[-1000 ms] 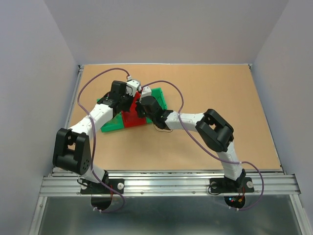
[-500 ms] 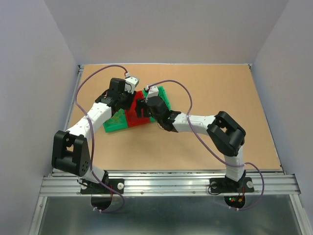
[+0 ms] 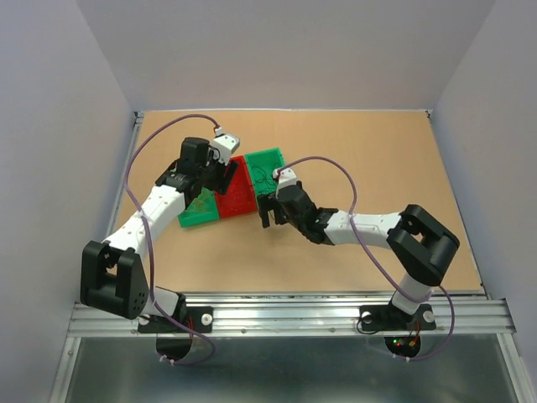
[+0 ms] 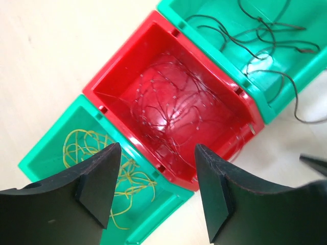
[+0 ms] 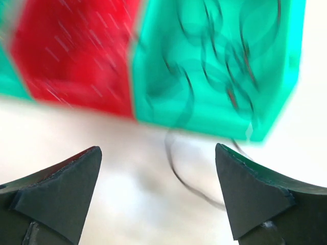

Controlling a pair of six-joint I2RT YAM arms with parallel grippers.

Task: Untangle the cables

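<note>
a: left gripper (image 4: 156,191)?
b: spread wide, nothing held, above the red bin (image 4: 122,69) and its thin reddish wires (image 4: 173,102).
a: right gripper (image 5: 156,196)?
b: wide apart too, empty, over bare table (image 3: 386,168) at 6 o'clock of the green bin (image 3: 270,158); its view is blurred.
a: the cables?
b: dark wires (image 4: 260,35) lie in that green bin, 2 o'clock of the red one, one strand trailing onto the table. yellow wires (image 4: 97,153) fill the second green bin (image 4: 41,153) at 8 o'clock.
a: room?
b: open tabletop toward 3 o'clock.
</note>
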